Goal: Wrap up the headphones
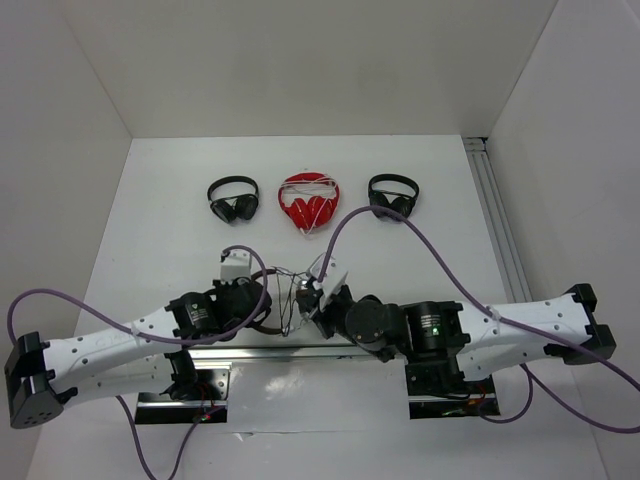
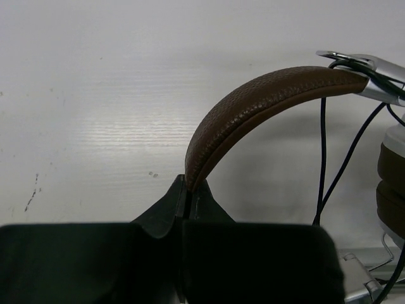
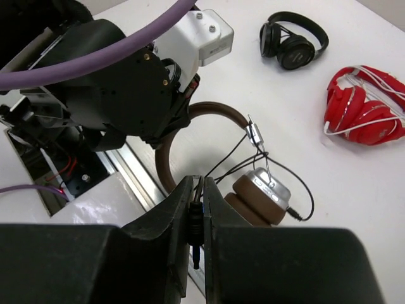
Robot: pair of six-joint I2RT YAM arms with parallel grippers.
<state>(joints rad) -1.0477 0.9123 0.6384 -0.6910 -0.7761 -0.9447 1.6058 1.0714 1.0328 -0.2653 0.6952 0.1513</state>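
Brown, leather-like, the headband of the headphones is pinched between the two fingers of the left hand. The jaws are closed narrow on the lower end of the band, which curves up and to the right from this hand. At the band's far end a silver metal slider and a brown ear pad show at the right border. The thin dark cable hangs down beside them.

The right hand is also closed, on a thin dark stem of the cable held between its fingertips. Just ahead of this hand and a little to the right is one ear cup with a silver back, and loose loops of cable run around it. The cup is held up above the white bench, and the headphones are between the two hands.

Well beyond both hands three other pairs lie in a row, apart from each other: a black pair, a red pair with white cord and a second black pair.
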